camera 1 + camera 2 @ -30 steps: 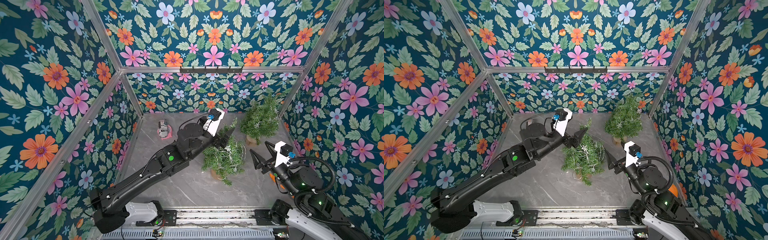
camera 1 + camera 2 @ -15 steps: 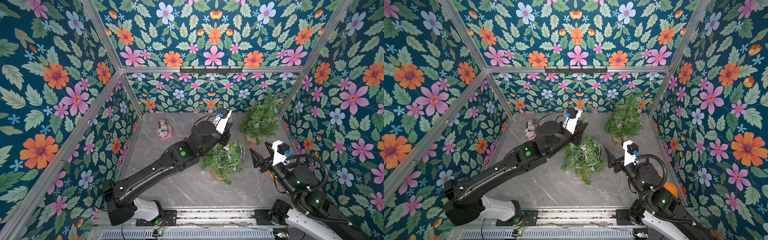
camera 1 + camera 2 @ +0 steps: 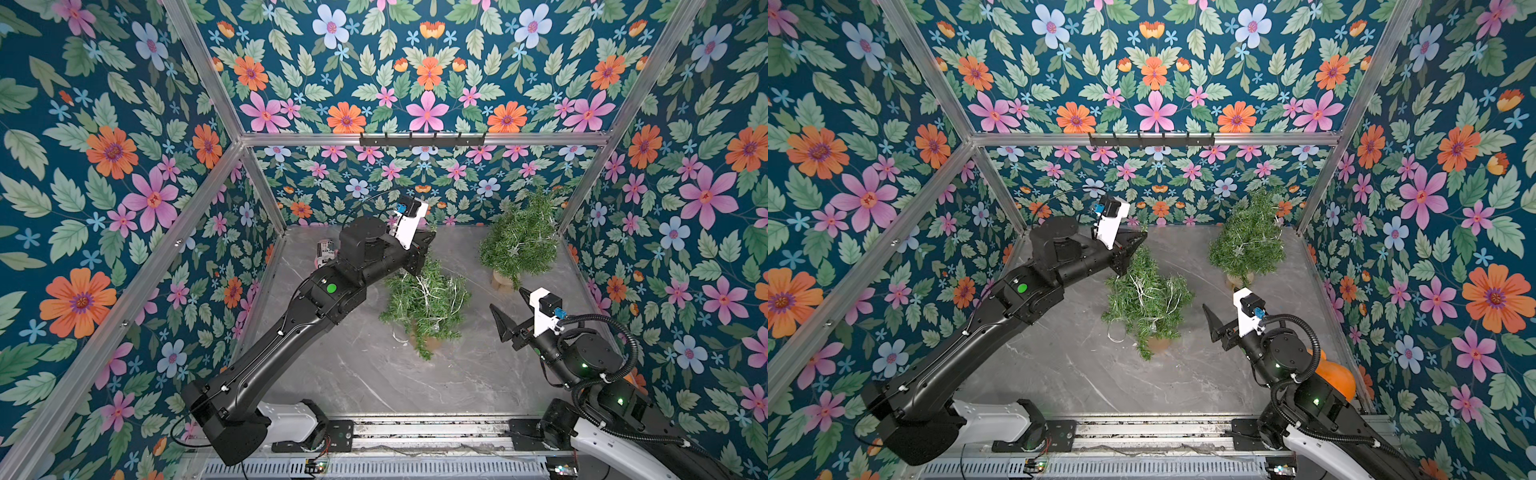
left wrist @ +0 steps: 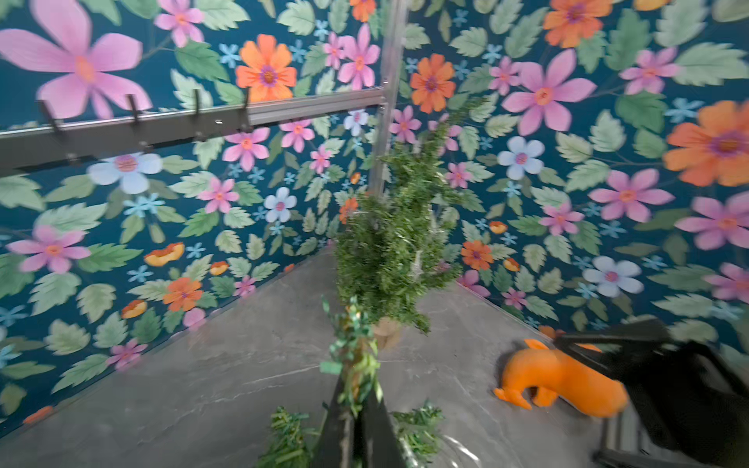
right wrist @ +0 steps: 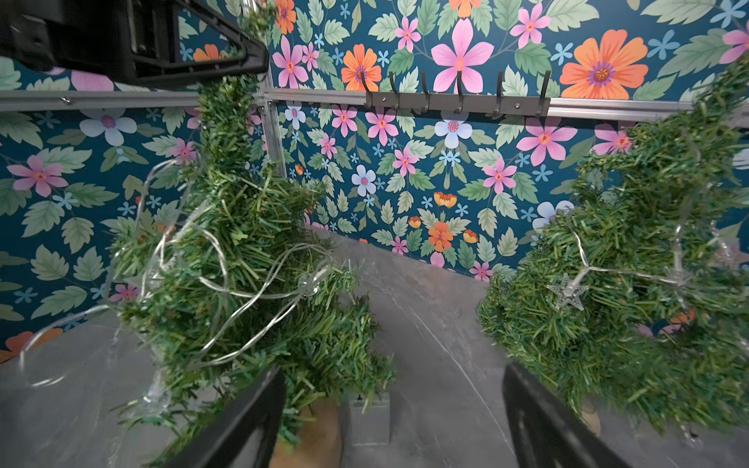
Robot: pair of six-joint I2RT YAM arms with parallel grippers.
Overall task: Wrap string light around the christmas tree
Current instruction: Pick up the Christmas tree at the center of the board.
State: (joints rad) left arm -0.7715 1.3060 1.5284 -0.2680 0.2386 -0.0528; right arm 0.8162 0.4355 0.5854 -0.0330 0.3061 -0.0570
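A small green christmas tree [image 3: 424, 303] [image 3: 1146, 299] stands mid-table on a wooden base. The string light [image 3: 428, 291] [image 5: 227, 267], a pale thin wire, hangs in loose loops over its branches, and one loop trails onto the table [image 3: 1115, 334]. My left gripper [image 3: 430, 241] [image 3: 1140, 239] [image 4: 356, 389] is shut on the tree's top sprig [image 4: 352, 348]. My right gripper [image 3: 507, 301] [image 3: 1221, 299] [image 5: 393, 385] is open and holds nothing, well above the table and just right of this tree. A clear battery box [image 5: 369, 417] stands by the base.
A second tree [image 3: 519, 241] [image 4: 397, 243] [image 5: 632, 283] stands at the back right, strung with wire and a clear star [image 5: 567, 291]. An orange plush toy [image 4: 559, 381] [image 3: 1329, 374] lies near the right arm. A small pink-and-white object [image 3: 324, 253] sits back left. A hook rail [image 3: 422, 139] spans the back wall.
My left gripper moved slightly back at the middle tree and shut on its top sprig. The right arm sank slightly, still open.
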